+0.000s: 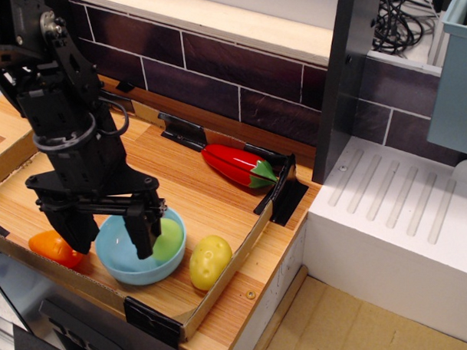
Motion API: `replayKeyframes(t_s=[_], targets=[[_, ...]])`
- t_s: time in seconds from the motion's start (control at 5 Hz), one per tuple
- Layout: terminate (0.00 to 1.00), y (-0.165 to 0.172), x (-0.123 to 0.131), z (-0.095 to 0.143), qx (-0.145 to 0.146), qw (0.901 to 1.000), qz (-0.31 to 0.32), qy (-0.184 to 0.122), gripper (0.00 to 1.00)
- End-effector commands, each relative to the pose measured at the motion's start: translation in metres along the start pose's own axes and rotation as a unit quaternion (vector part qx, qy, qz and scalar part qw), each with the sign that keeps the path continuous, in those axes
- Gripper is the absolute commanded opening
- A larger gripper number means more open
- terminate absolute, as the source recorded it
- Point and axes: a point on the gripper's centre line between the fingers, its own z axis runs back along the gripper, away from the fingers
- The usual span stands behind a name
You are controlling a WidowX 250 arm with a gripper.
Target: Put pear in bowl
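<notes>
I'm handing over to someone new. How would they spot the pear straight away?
Look at the wooden tray below the dark tiled wall, then the light-blue bowl at its front edge under the open gripper. The pear lies inside that bowl, smooth and light green, unlike the bumpy yellow toy outside it.

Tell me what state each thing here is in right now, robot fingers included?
Gripper: fingers open, empty, hanging over the bowl.
Pear: lying loose inside the bowl, against its right wall.
Bowl: upright on the wooden board, holding the pear.
Yellow potato toy: on the board, right of the bowl.
Orange toy: on the board, left of the bowl.
Red pepper toy: lying on its side, far corner.
</notes>
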Motion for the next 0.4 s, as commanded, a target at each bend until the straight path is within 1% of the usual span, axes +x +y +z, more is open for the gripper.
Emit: replayKeyframes(t_s=[0.0,0.2], targets=[[0.00,0.001,0.044,0.059,-0.018,0.9985,-0.005,-0.051,1.00],[1.00,-0.018,0.051,0.107,-0.022,0.9986,0.004,-0.049,1.00]])
